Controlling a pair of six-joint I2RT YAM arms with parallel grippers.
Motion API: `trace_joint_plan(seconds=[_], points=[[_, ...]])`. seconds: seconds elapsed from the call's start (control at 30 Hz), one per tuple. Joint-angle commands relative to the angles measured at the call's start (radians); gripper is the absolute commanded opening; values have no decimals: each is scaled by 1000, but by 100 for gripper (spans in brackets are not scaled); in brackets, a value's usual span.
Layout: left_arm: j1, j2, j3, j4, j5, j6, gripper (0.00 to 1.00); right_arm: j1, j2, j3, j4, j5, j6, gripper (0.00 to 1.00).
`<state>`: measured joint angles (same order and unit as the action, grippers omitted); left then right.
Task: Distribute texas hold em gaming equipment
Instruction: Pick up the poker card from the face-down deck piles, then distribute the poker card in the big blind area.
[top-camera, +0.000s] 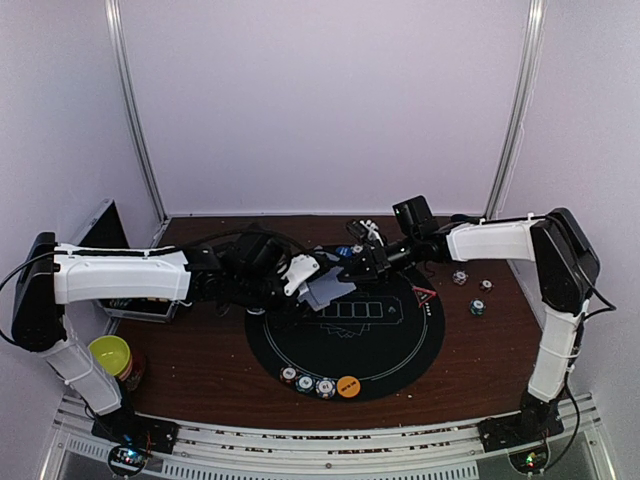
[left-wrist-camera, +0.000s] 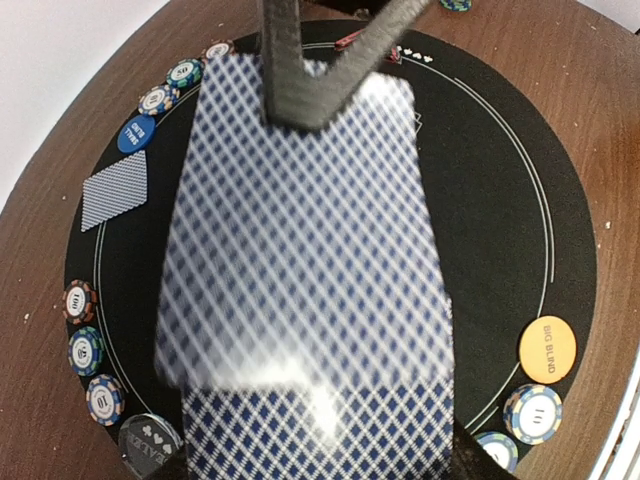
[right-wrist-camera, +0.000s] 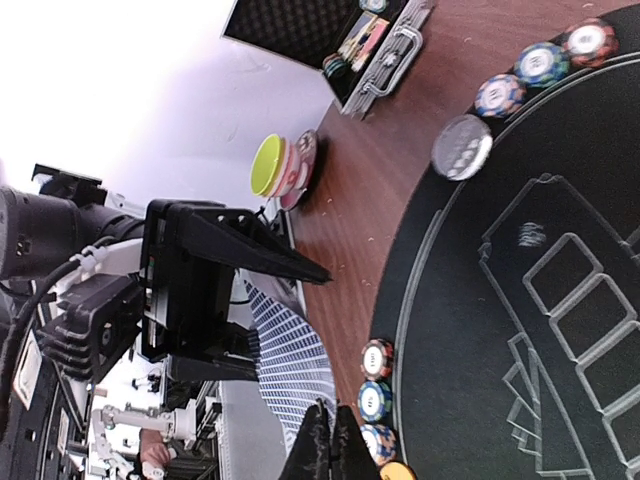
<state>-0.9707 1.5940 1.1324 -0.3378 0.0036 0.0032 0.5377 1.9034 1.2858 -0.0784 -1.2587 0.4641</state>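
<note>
My left gripper (top-camera: 303, 276) (left-wrist-camera: 325, 445) is shut on a deck of blue-diamond-backed playing cards (left-wrist-camera: 320, 425) above the black round mat (top-camera: 400, 340). My right gripper (top-camera: 352, 266) (right-wrist-camera: 328, 445) is shut on the far edge of the top card (left-wrist-camera: 300, 230) (right-wrist-camera: 285, 370), which bows up off the deck. One card (left-wrist-camera: 113, 190) lies face down on the mat beside a blue button (left-wrist-camera: 137, 133). Striped chips (top-camera: 305, 382) and an orange button (top-camera: 348, 386) (left-wrist-camera: 548, 348) sit at the mat's near edge. The red triangle marker (top-camera: 424, 296) lies at the mat's right.
Loose chips (top-camera: 478, 308) lie on the wooden table right of the mat. A clear dealer button (left-wrist-camera: 150, 440) (right-wrist-camera: 462, 147) rests on the mat's rim. An open case (top-camera: 140, 305) stands at the left, with a yellow-green bowl (top-camera: 110, 352) (right-wrist-camera: 268, 165) nearer the front.
</note>
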Motion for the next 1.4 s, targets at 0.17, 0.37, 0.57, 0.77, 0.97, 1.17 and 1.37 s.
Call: trace_joint_plan(seconds=[0.17, 0.37, 0.57, 0.77, 0.97, 1.17, 1.37], points=[[-5, -13, 9, 71, 20, 12, 60, -84, -20, 202, -862, 113, -815, 0], [-5, -22, 9, 72, 24, 10, 60, -86, 55, 253, -1273, 228, -1209, 0], [-5, -28, 9, 71, 24, 11, 60, -70, 46, 131, -1278, 366, -1282, 0], [-5, -30, 9, 71, 24, 9, 60, 14, 50, 95, -1278, 419, -1312, 0], [-5, -28, 9, 71, 25, 9, 60, 75, 91, 100, -1278, 426, -1331, 0], [-5, -28, 10, 71, 26, 10, 60, 110, 141, 149, -1277, 435, -1327, 0], [-5, -29, 10, 71, 30, 9, 60, 163, 174, 183, -1278, 451, -1334, 0]])
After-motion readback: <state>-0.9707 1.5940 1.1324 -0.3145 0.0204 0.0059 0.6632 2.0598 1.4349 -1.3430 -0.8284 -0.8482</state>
